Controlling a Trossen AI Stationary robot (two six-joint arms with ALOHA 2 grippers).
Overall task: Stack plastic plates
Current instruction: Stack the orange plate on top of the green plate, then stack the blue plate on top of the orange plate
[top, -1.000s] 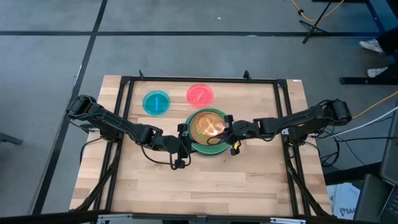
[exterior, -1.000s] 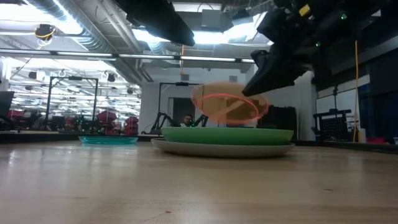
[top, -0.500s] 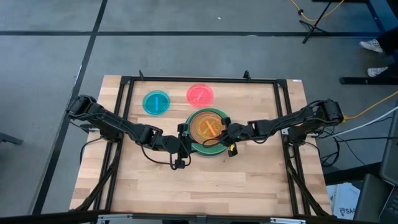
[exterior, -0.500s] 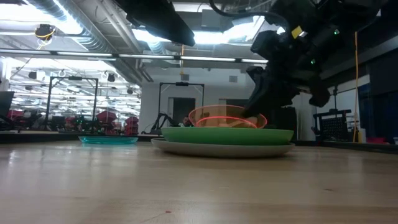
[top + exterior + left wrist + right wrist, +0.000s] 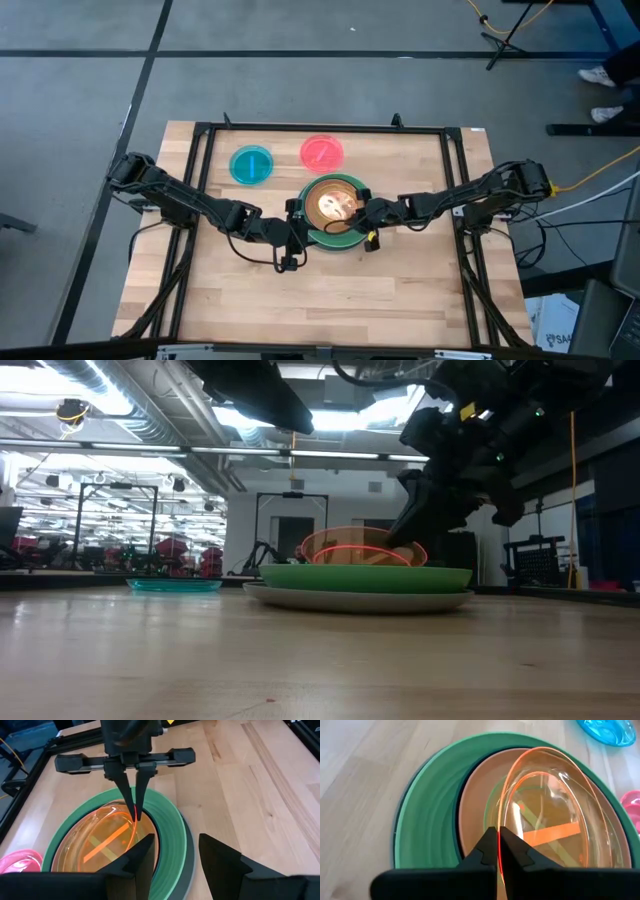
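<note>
R fingers (image 5: pixel 497 851) pinched on orange plate (image 5: pixel 555 815) rim — over green plate (image 5: pixel 427 815) stack

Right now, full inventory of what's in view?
Grey plate: 1, grey, table centre, bottom of stack.
Green plate: 1, mint green, on the grey one.
Brown plate: 1, brown, inside the green one.
Orange plate: 1, translucent orange, top of stack, pinched at its rim.
Blue plate: 1, translucent blue, alone behind the stack.
Pink plate: 1, pink, beside the blue one.
Table: 1, light wood.
Left gripper: open, beside the stack's left edge.
Right gripper: shut on the orange plate's rim.
</note>
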